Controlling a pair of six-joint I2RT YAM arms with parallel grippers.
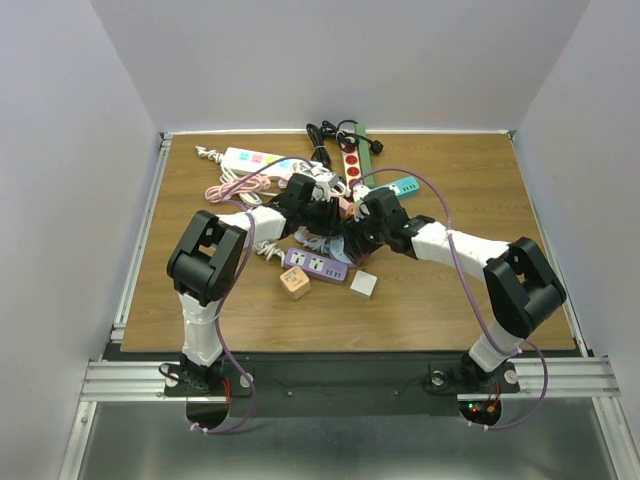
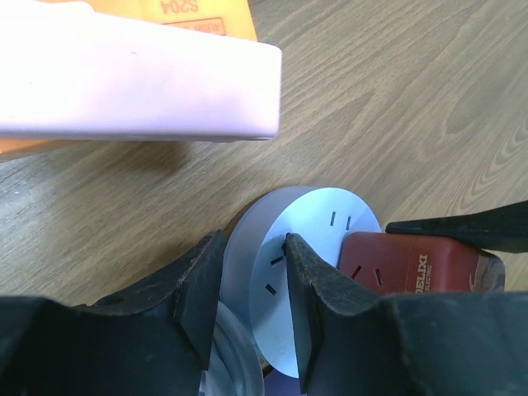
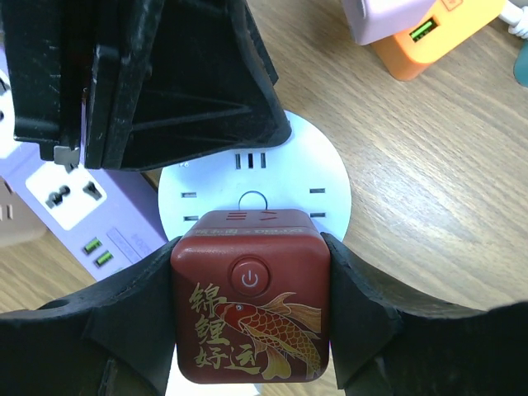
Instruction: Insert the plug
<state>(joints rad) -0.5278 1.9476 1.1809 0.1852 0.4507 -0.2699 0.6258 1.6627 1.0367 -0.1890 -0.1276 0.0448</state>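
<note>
The plug is a red cube (image 3: 252, 305) with a gold koi print and a power button. My right gripper (image 3: 250, 247) is shut on its two sides. The cube sits over the near part of a round white socket disc (image 3: 297, 165) lying on the wooden table. In the left wrist view the same disc (image 2: 322, 239) shows its slots, with the red cube (image 2: 404, 264) at its right edge. My left gripper (image 2: 252, 247) is closing on the disc's rim, one finger over the top face and one by the outer wall. Both grippers meet at the table's middle (image 1: 345, 225).
A purple power strip (image 1: 315, 266) lies just left of the disc. A wooden cube (image 1: 295, 283) and a white cube (image 1: 364, 284) sit nearer the arms. Behind are a white strip (image 1: 255, 160), a red strip (image 1: 351, 165), a green strip (image 1: 400, 187) and tangled cables (image 1: 235, 188).
</note>
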